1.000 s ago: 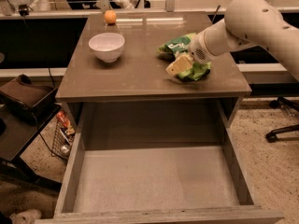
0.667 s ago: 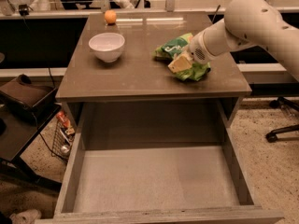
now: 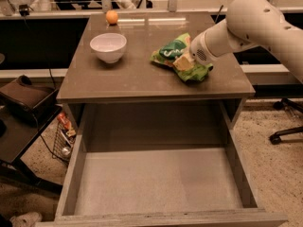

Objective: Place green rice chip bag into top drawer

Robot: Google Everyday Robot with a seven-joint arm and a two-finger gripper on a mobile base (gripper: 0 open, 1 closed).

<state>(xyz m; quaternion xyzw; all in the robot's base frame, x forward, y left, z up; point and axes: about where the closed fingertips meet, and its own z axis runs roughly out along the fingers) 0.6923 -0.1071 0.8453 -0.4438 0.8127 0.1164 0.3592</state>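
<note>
Touching green rice chip bag (image 3: 171,49), claw (image 3: 183,62), grip state unclear, white bowl (image 3: 108,47) nearby, top drawer (image 3: 156,186) open below.

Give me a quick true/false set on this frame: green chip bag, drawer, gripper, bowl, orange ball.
1. The crumpled bright-green foil chip bag lies on the grey tabletop. True.
2. The wide grey wood-grain top drawer is pushed shut. False: it is pulled open below the tabletop, and the bag is not in it.
3. The gripper is down at the bag, its arm coming in from the picture's right. True.
4. The round white bowl stands to the picture's right of the bag. False: it stands to the picture's left, apart from the bag.
5. The small orange ball sits inside the bowl. False: it sits on the tabletop behind the bowl, near the far edge.
</note>
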